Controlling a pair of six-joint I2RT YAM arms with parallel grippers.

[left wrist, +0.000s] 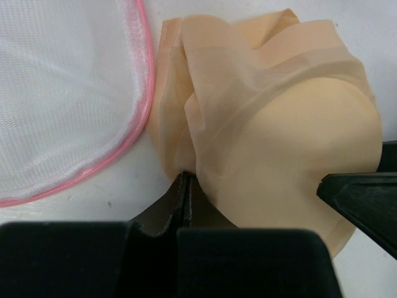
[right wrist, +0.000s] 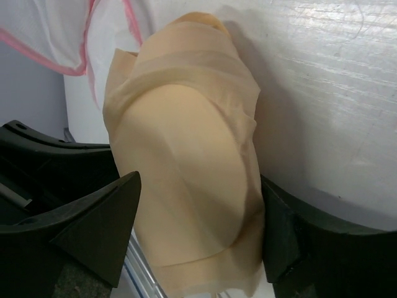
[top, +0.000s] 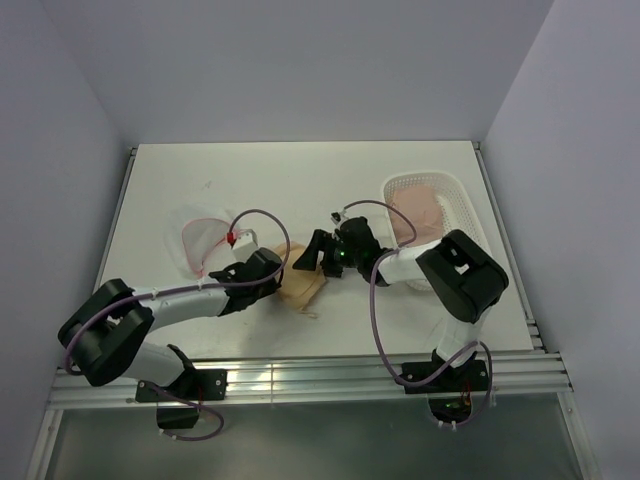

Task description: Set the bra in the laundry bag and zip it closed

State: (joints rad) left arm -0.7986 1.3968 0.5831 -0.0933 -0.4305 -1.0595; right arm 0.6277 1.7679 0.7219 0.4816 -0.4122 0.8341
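Note:
The peach-tan bra (top: 302, 286) lies bunched on the white table between my two grippers, one padded cup facing up (left wrist: 291, 130). My left gripper (left wrist: 185, 177) is shut, and its tips pinch a fold at the bra's near edge. The laundry bag (top: 203, 240), white mesh with a pink zipper rim (left wrist: 139, 93), lies just left of the bra with its rim beside the fabric. My right gripper (right wrist: 198, 230) stands open. Its black fingers (right wrist: 102, 226) straddle the padded cup (right wrist: 186, 167), the right one against the fabric.
A white perforated basket (top: 452, 190) holding a paler pink garment (top: 418, 212) stands at the back right, behind my right arm. The aluminium rail of the table's near edge (top: 300, 375) runs beneath both arm bases. Grey walls enclose the table.

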